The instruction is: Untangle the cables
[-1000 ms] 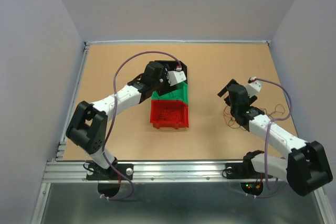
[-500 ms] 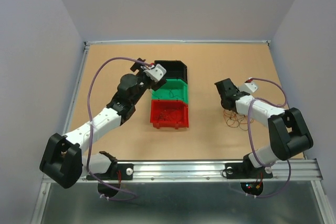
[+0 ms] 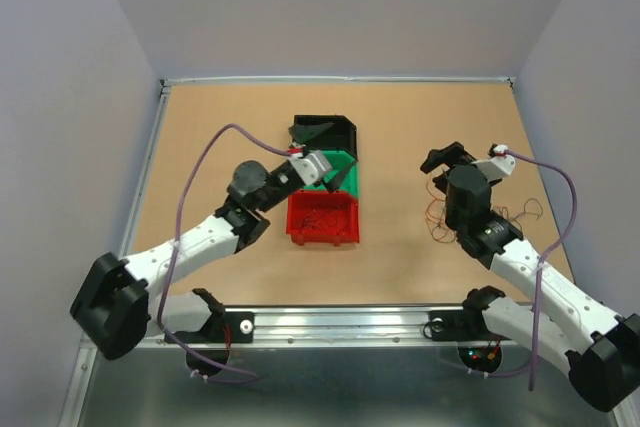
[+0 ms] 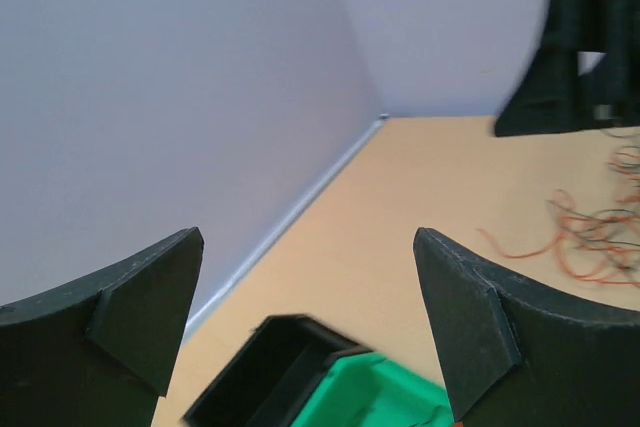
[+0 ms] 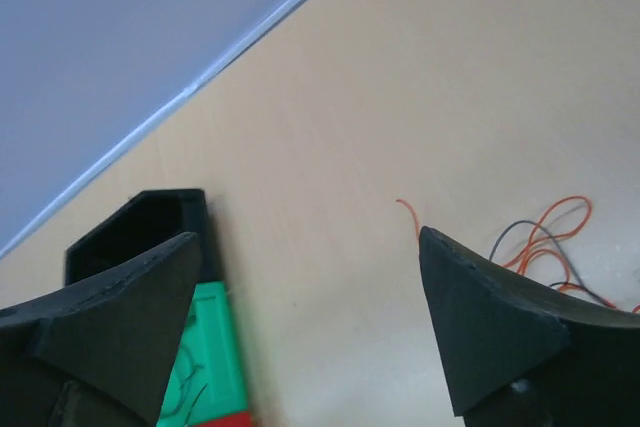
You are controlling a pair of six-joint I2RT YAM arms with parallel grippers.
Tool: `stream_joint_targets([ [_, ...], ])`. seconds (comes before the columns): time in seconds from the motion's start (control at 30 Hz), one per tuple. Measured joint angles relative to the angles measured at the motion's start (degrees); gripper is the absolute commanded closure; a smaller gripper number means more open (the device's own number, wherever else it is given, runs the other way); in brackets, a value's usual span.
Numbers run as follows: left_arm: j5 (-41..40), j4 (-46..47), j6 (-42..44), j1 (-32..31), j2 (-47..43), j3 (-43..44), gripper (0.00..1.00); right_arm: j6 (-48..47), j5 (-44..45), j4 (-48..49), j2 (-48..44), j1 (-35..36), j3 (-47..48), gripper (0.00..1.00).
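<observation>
The desk (image 3: 200,137) is closed in by walls (image 3: 60,97) on the left, far and right sides. An aluminium rail (image 3: 340,325) runs along the near edge. Bare desk surface lies left of the bins, and more lies between the bins and the right arm.

The left arm (image 3: 190,237) reaches diagonally from the near-left corner toward the centre, with its wrist raised. The left pincer (image 3: 325,155) (image 4: 308,257) stands wide open and empty, above the black bin (image 3: 350,132) and the green bin (image 3: 350,162). These two and the red bin (image 3: 322,237) form one touching row, with black farthest and red nearest. Thin wires (image 3: 320,215) lie inside the red bin.

The right arm (image 3: 530,272) reaches from the near-right corner toward the far left. The right pincer (image 3: 445,159) (image 5: 308,239) is held off the desk, jaws apart and gripping nothing. The cables (image 3: 437,219) (image 4: 600,237) (image 5: 545,232) lie in a loose clump on the desk right of the bins. The clump sits beside the right arm, is partly hidden by it, and is well apart from the bins.
</observation>
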Motion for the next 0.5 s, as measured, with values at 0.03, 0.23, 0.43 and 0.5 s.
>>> stream_joint_targets([
  [0.03, 0.0, 0.0, 0.3, -2.0, 2.5, 1.1, 0.01, -0.2, 2.1, 0.4, -0.1, 0.0, -0.2, 0.0],
  [0.23, -7.4, 1.7, -1.2, -6.9, 12.9, 1.0, 0.01, 3.9, 6.4, -2.8, 13.2, -1.9, 0.6, 0.0],
  [0.43, -16.3, 7.9, -1.5, -6.2, 6.2, -9.5, 0.01, 11.8, 3.1, -10.6, 28.1, -13.2, 3.3, 0.01],
  [0.5, -17.0, 9.0, -1.5, -6.2, 4.4, -10.3, 0.01, 13.7, 1.6, -12.1, 31.6, -14.6, 4.0, 0.24],
])
